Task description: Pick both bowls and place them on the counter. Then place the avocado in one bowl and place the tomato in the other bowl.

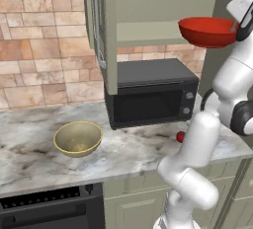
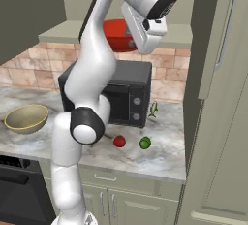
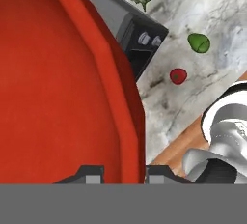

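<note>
Progress: the tan-olive bowl (image 1: 77, 137) already sits on the marble counter (image 1: 29, 159), far below the gripper (image 3: 124, 174) and off to one side. The gripper is clenched on the rim of the glossy red bowl (image 1: 207, 31), held high by the cabinet shelf (image 1: 143, 31), above the microwave (image 1: 150, 93). Outstanding: setting down the red bowl and loading both fruits. The tomato (image 3: 178, 76), a shiny ball, and the avocado (image 3: 198, 43), a dull green lump, lie loose on the veined counter beneath the gripper.
</note>
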Robot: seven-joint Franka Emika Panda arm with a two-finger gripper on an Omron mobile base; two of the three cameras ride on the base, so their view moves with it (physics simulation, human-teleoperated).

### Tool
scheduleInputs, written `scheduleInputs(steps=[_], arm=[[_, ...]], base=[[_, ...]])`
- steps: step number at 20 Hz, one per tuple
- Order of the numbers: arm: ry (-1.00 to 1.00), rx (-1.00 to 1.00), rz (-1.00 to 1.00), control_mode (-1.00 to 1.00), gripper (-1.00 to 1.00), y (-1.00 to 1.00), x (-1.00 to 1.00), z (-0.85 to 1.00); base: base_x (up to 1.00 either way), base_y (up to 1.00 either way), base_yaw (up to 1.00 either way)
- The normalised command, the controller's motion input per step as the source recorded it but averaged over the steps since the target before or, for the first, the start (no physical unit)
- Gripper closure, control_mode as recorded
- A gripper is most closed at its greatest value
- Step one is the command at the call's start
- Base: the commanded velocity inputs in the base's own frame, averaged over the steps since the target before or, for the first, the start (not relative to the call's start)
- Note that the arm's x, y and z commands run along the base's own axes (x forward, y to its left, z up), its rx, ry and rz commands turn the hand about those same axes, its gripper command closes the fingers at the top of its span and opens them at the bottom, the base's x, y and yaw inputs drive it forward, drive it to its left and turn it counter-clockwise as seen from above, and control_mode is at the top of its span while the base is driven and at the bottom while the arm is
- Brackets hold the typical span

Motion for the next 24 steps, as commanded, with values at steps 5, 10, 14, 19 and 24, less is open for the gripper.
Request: scheduleInputs(steps=[5, 10, 14, 19, 24], arm=[[-0.13, 0.0, 0.0, -1.0, 1.0, 0.5, -0.89, -0.4], [-0.22, 0.0, 0.0, -1.0, 1.0, 0.5, -0.93, -0.42], [-0.26, 0.0, 0.0, -1.0, 1.0, 0.56, -0.92, -0.44], [-0.26, 0.0, 0.0, -1.0, 1.0, 0.66, -0.87, -0.46], [-0.24, 0.0, -0.01, -1.0, 1.0, 0.75, -0.79, -0.45]], base=[[0.0, 0.0, 0.0], [0.0, 0.0, 0.0], [0.0, 0.0, 0.0], [0.0, 0.0, 0.0], [0.0, 0.0, 0.0]])
